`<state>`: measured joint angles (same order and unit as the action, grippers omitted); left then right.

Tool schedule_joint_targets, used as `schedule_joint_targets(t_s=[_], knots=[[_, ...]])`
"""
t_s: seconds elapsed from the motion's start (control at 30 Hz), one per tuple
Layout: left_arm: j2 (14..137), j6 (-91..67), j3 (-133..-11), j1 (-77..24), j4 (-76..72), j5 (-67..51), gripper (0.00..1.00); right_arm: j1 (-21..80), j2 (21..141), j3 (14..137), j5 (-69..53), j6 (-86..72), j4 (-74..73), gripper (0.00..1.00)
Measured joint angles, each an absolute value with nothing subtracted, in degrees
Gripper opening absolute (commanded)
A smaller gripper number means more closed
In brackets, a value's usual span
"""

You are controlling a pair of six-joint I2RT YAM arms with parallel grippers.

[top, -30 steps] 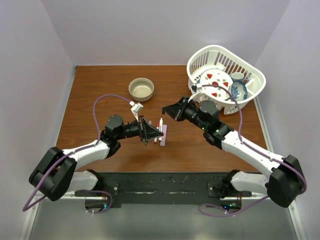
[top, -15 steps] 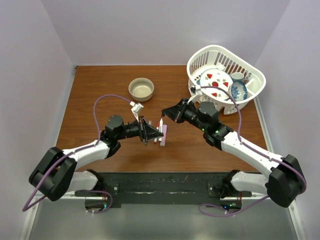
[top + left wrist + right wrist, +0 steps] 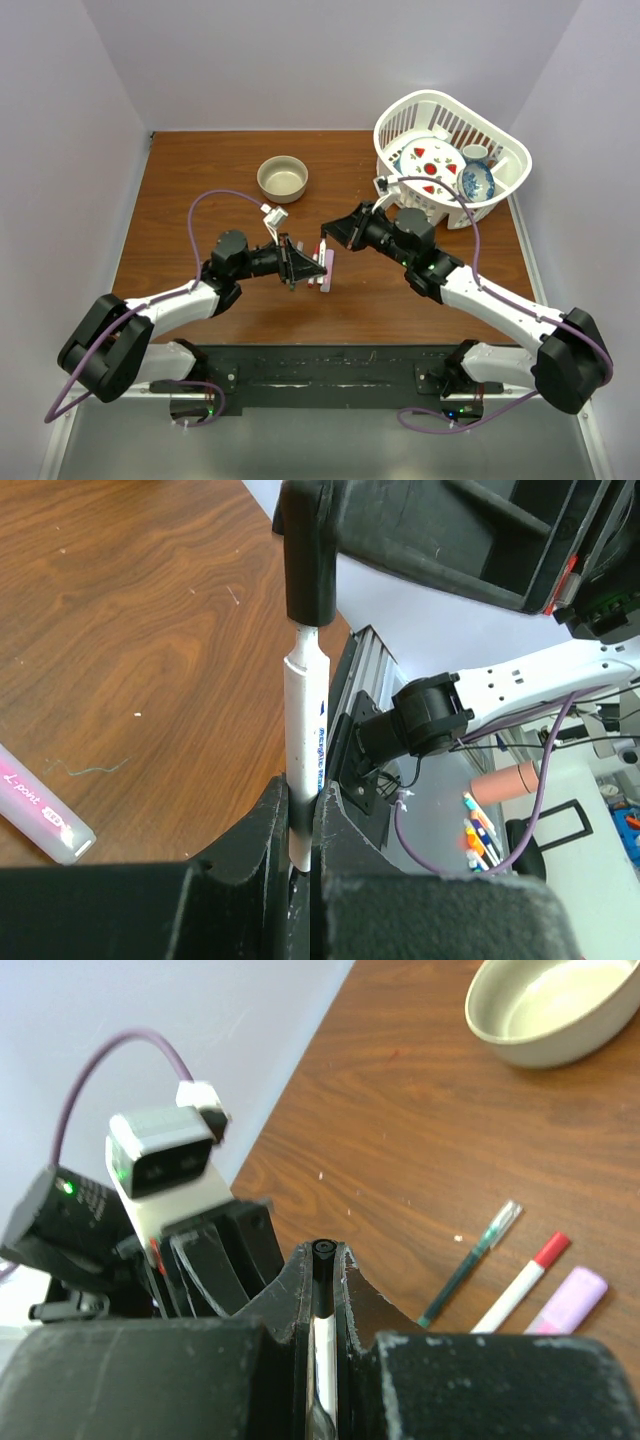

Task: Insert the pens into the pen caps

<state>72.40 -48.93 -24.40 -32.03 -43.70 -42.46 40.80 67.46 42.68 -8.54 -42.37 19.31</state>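
My left gripper [image 3: 300,800] is shut on a white-bodied pen [image 3: 305,730] with blue print, held upright across the jaws. A dark pen cap [image 3: 310,560] sits over the pen's upper end, against my right gripper's black body. In the right wrist view my right gripper [image 3: 323,1260] is shut on that dark cap [image 3: 323,1252], its round end at the fingertips. From above, the left gripper [image 3: 300,265] and right gripper [image 3: 335,228] meet mid-table. On the table lie a pink marker [image 3: 567,1298], a white pen with a red cap [image 3: 522,1282] and a dark green pen [image 3: 470,1263].
A tan round bowl [image 3: 283,178] stands behind the grippers on the brown table [image 3: 200,180]. A white basket [image 3: 505,150] holding dishes is at the back right. The pink marker [image 3: 45,805] lies below and just right of my left fingertips.
My right arm has edged slightly down and left, toward the left gripper. The left arm and the pens on the table have not moved.
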Motion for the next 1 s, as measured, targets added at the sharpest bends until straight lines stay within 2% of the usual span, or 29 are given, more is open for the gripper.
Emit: schedule_joint_targets(t_s=[0.37, 0.43, 0.47, 0.77, 0.87, 1.0], knots=[[71.4, -48.4, -24.4, -32.7, -41.0, -42.3, 0.00, 41.9, 65.0, 38.7, -8.7, -41.8, 20.4, 0.00], [71.4, -48.2, -24.7, -32.7, -40.8, -42.4, 0.00, 42.3, 64.8, 38.3, -8.6, -41.9, 21.1, 0.08], [71.3, -48.0, -24.9, -32.7, -40.5, -42.6, 0.00, 42.4, 64.8, 38.2, -8.5, -42.1, 21.5, 0.19], [66.8, -44.9, -27.6, -32.3, -38.3, -41.9, 0.00, 44.2, 61.2, 39.4, -8.3, -44.9, 17.4, 0.58], [64.2, -43.8, -27.6, -32.3, -38.0, -42.0, 0.00, 44.3, 60.9, 42.7, -8.0, -44.1, 14.8, 0.64], [62.4, -43.1, -27.6, -32.3, -37.9, -42.2, 0.00, 44.3, 61.2, 48.4, -6.9, -42.3, 11.9, 0.67]])
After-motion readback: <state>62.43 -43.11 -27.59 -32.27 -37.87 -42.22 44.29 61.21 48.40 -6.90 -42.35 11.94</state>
